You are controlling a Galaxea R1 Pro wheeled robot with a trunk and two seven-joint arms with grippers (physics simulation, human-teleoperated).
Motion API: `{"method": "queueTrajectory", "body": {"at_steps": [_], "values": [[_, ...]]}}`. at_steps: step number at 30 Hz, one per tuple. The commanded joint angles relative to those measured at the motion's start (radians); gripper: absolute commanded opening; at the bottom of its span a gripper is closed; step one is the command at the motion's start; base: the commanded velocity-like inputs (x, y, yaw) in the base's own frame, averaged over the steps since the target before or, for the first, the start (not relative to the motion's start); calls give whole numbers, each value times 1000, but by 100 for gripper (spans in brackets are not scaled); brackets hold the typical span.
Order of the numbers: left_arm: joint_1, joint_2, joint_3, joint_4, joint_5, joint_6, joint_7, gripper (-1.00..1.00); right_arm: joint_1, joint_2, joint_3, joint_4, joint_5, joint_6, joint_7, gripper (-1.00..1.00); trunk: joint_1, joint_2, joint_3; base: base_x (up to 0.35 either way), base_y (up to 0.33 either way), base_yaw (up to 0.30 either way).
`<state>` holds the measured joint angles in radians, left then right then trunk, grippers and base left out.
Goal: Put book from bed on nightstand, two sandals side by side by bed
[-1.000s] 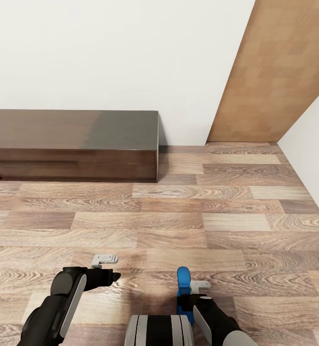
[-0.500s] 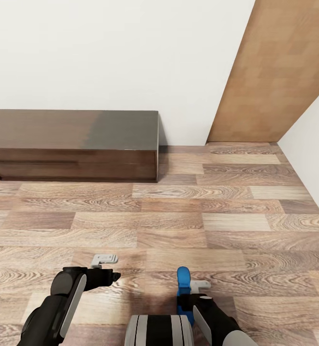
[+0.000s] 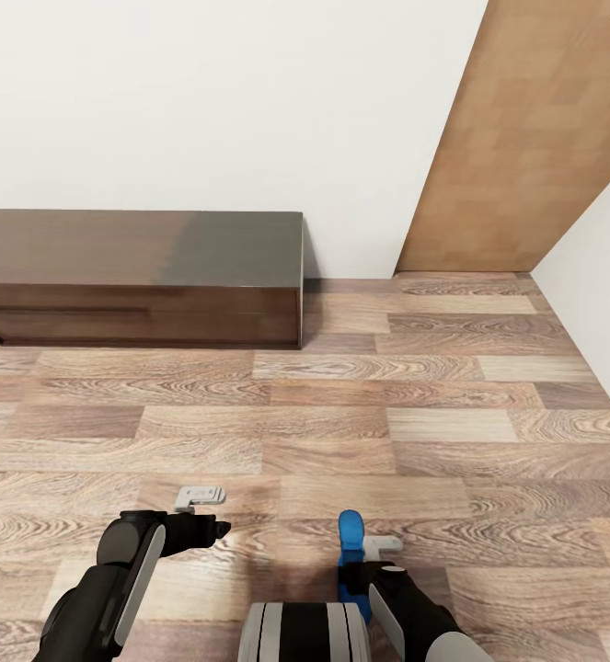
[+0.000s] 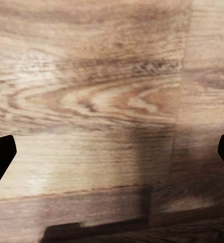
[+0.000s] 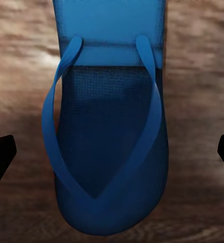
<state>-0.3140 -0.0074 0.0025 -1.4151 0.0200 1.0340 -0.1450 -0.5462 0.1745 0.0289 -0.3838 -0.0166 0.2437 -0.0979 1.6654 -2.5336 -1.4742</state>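
One bright blue sandal [image 3: 350, 535] shows low in the head view, just left of my right wrist, over the wood-plank floor [image 3: 341, 414]. In the right wrist view the sandal [image 5: 109, 126] is seen strap side up between the dark fingertips [image 5: 0, 157], which stand wide apart and do not touch it. My right gripper [image 3: 378, 544] is open. My left gripper [image 3: 199, 497] is open too, well above bare planks, with nothing between its fingers [image 4: 0, 157]. The book, the bed and the nightstands are out of view.
A long low dark-brown TV cabinet [image 3: 139, 276] stands against the white back wall at the left. A light wooden door panel [image 3: 525, 138] fills the back right corner, with a white wall [image 3: 604, 276] along the right edge. My trunk [image 3: 305, 634] sits at the bottom.
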Motion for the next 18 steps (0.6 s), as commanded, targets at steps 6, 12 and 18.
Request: {"method": "queueTrajectory", "body": {"at_steps": [6,12,18], "values": [[0,0,1,-1,2,5,-1,100,0,0,3,-2,-2,6,10,100,0,0,-1,0,0,0],[0,0,1,-1,2,5,-1,100,-1,0,4,-3,-1,6,33,100,0,0,-1,0,0,0],[0,0,1,-1,2,5,-1,100,-2,0,6,-3,-1,6,39,100,0,0,-1,0,0,0]]}}
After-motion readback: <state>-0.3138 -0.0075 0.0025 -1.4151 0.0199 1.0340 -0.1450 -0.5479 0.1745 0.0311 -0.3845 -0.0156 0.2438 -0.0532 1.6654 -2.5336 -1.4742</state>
